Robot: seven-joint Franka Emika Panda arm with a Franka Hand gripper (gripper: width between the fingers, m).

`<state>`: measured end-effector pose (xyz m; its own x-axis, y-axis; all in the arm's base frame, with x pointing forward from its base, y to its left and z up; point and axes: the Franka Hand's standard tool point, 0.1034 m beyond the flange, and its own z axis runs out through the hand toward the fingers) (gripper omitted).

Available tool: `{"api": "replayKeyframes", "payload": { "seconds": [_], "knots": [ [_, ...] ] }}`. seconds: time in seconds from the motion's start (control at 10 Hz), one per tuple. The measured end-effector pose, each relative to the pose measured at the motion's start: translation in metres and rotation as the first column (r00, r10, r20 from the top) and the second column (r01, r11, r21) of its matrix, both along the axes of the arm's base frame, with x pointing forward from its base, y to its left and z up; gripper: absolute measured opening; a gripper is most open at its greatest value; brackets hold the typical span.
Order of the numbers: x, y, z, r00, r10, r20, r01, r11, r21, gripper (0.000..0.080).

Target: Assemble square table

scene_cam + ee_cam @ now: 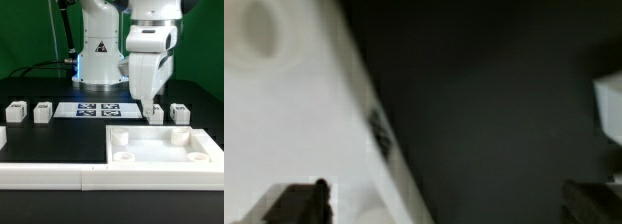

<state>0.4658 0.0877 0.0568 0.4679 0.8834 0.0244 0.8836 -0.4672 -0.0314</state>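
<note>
The square table's white slab (160, 146) lies flat at the exterior view's right, with round sockets at its corners. My gripper (147, 108) hangs open just over the slab's far edge. A short white leg (158, 114) lies close beside it and another leg (179, 112) further right. Two more legs (15, 112) (43, 112) lie at the left. In the wrist view the slab (278, 120) fills one side, with a socket (256, 30) and a dark tag (381, 135) on its edge. The gripper (443, 205) straddles that edge, holding nothing. One dark finger (295, 203) is over the slab. A leg (610, 105) shows at the frame's border.
The marker board (97, 109) lies flat in front of the robot's base (100, 60). A long white L-shaped border wall (50, 172) runs along the front and wraps round the slab. Black table (50, 140) lies between the legs and the wall.
</note>
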Motion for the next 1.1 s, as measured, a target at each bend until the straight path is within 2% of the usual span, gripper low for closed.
{"api": "replayKeyframes", "payload": {
  "seconds": [0.1,0.2,0.4,0.5,0.8,1.0,1.1],
  "knots": [
    [-0.005,0.022,0.005,0.986,-0.168,0.001,0.168,0.986,-0.004,0.0649],
    [-0.005,0.033,0.007,0.969,-0.246,0.002,0.246,0.969,-0.005,0.0649],
    [0.0,0.063,0.011,0.878,-0.479,0.002,0.479,0.878,0.001,0.0649],
    [0.001,0.068,0.01,0.85,-0.526,0.003,0.526,0.85,0.009,0.0649],
    [-0.001,0.072,0.009,0.681,-0.732,-0.026,0.732,0.681,0.009,0.0649],
    [-0.018,0.09,0.004,0.458,-0.887,-0.055,0.888,0.46,-0.025,0.0649],
    [-0.023,0.092,0.002,0.438,-0.897,-0.063,0.897,0.441,-0.04,0.0649]
  ]
}}
